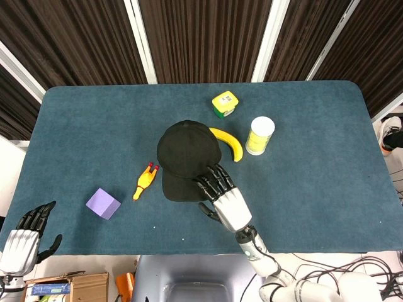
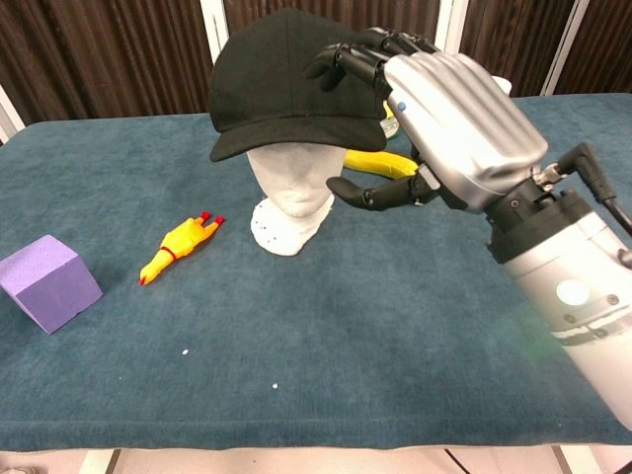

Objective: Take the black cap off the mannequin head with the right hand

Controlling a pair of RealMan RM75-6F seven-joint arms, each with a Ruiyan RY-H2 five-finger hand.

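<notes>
The cap (image 1: pixel 187 160) sits on the mannequin head (image 2: pixel 293 194) near the middle of the table (image 1: pixel 327 145), its brim pointing toward the robot. The right hand (image 1: pixel 225 195) is at the cap's brim on the robot's right side: in the chest view its fingers (image 2: pixel 348 61) lie spread over the top of the cap (image 2: pixel 294 77) and the thumb reaches under the brim, but whether the brim is actually pinched cannot be told; the hand (image 2: pixel 444 123) looks wide rather than closed. The left hand (image 1: pixel 25 236) is well apart from the cap, off the table's near left corner, fingers apart and holding nothing. Just behind the cap to the right lies a banana (image 1: pixel 230 144), partly hidden by the cap, and beyond it stands a clear tube (image 1: pixel 259 136) of tennis balls. Further back from the cap is a small yellow box (image 1: pixel 224 104). To the cap's left, near the mannequin's base, lies a rubber chicken (image 1: pixel 144 182), and further left still a purple cube (image 1: pixel 103 203). In the chest view the hand hides most of the tube.
</notes>
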